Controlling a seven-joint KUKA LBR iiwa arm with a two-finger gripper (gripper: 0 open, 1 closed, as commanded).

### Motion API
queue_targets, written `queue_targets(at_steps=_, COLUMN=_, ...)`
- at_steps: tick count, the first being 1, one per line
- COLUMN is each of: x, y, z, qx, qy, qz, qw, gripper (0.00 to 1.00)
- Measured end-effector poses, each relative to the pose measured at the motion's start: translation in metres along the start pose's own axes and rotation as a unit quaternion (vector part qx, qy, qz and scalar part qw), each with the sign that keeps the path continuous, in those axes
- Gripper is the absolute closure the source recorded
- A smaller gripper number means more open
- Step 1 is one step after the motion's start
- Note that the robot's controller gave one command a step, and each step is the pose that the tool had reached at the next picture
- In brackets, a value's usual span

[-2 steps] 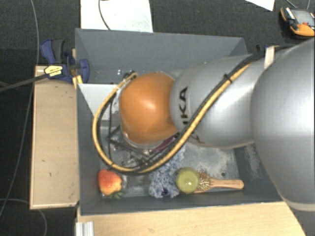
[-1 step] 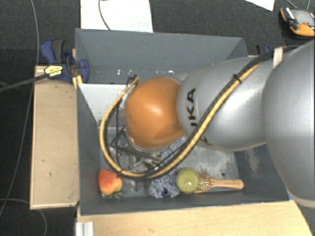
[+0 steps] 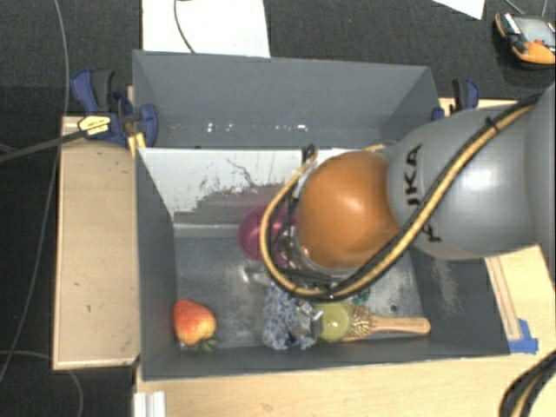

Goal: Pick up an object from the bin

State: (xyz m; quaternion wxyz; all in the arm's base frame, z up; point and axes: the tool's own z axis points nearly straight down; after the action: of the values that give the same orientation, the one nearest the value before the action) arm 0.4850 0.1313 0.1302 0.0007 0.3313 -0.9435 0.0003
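Hanging over the metal bin [image 3: 156, 259], the tool [image 3: 300, 278] was hidden beneath a smooth orange dome [image 3: 343, 207]; whether clenched or released could not be told. Just beneath, at six o'clock, a crumpled blue cloth [image 3: 282, 321], glossy green ball [image 3: 334, 322] and wooden handle [image 3: 395, 326] were seen.

In the bin [image 3: 278, 94], strawberry [image 3: 194, 322] lies left of cloth [image 3: 282, 321], ball [image 3: 334, 323], brush [image 3: 395, 326].

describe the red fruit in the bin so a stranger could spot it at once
Start at the grey metal bin and look to its lower left corner in the camera view. There lies a red-and-yellow strawberry-like fruit. It sits alone, while the blue-white cloth, green ball and wooden brush cluster under the arm.
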Motion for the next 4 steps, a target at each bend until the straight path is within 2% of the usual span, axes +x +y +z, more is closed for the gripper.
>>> queue_targets(at_steps=1, x=-0.007, y=0.006, z=0.050, qx=0.001, qy=-0.0060, qz=-0.299, qw=0.9541, gripper=0.00)
queue_targets(at_steps=2, x=-0.007, y=-0.004, z=0.059, qx=0.000, qy=-0.0023, qz=-0.288, qw=0.9576, gripper=1.00)
queue_targets(at_steps=3, x=-0.007, y=-0.004, z=0.059, qx=0.000, qy=-0.0023, qz=-0.287, qw=0.9578, gripper=1.00)
queue_targets(at_steps=4, x=-0.007, y=-0.004, z=0.042, qx=0.000, qy=-0.0039, qz=-0.285, qw=0.9584, gripper=1.00)
